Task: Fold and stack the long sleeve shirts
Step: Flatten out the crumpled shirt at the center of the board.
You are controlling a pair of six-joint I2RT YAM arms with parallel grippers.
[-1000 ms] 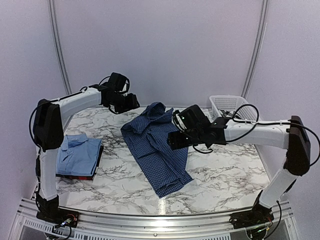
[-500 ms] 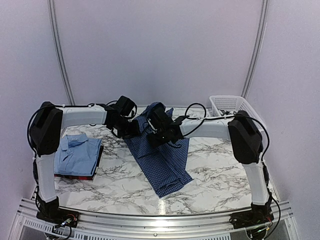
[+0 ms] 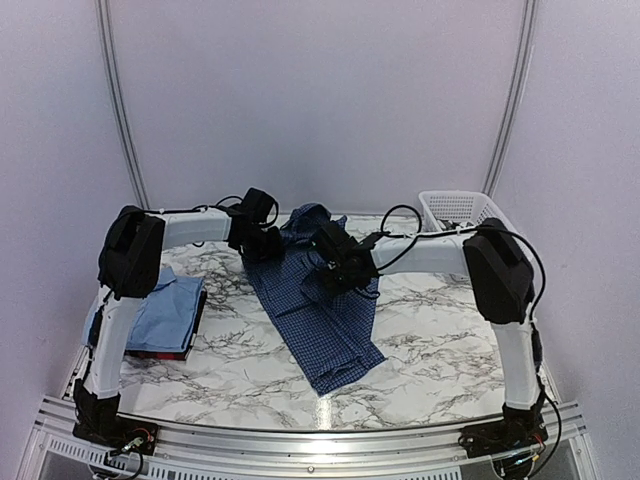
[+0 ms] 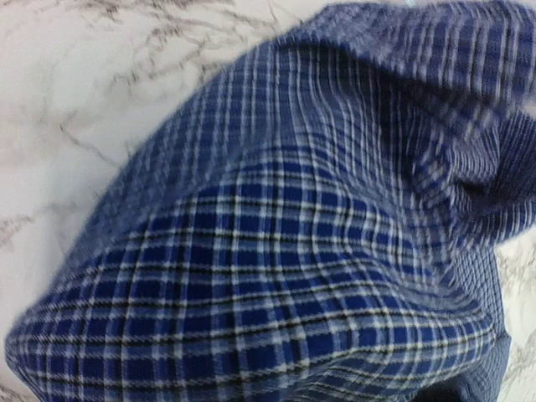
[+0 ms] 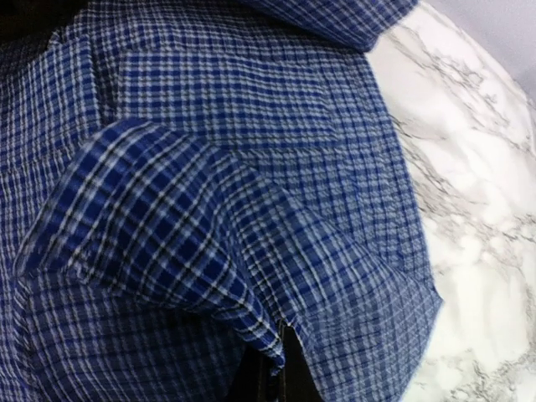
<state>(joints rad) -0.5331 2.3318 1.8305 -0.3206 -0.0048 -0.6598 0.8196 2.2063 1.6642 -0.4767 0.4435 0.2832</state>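
Note:
A navy checked shirt [image 3: 322, 305] lies lengthwise on the marble table, collar at the far end. My right gripper [image 3: 337, 272] is down on its upper middle. In the right wrist view the dark fingers [image 5: 289, 378] are together under a raised fold of the navy cloth [image 5: 209, 243], pinching it. My left gripper [image 3: 264, 243] sits at the shirt's far left edge. In the left wrist view bunched checked cloth [image 4: 276, 251] fills the frame and hides its fingers. A folded light blue shirt [image 3: 160, 308] rests on a dark red one [image 3: 150, 353] at the left.
A white lattice basket [image 3: 458, 209] stands at the far right corner. Bare marble [image 3: 450, 340] shows right of the navy shirt and in front of it. The metal rail of the arm bases [image 3: 310, 440] runs along the near edge.
Both arms have swung inward onto the navy shirt. The right gripper has shut on a fold of it. The left gripper has come down at the shirt's far left edge and narrowed.

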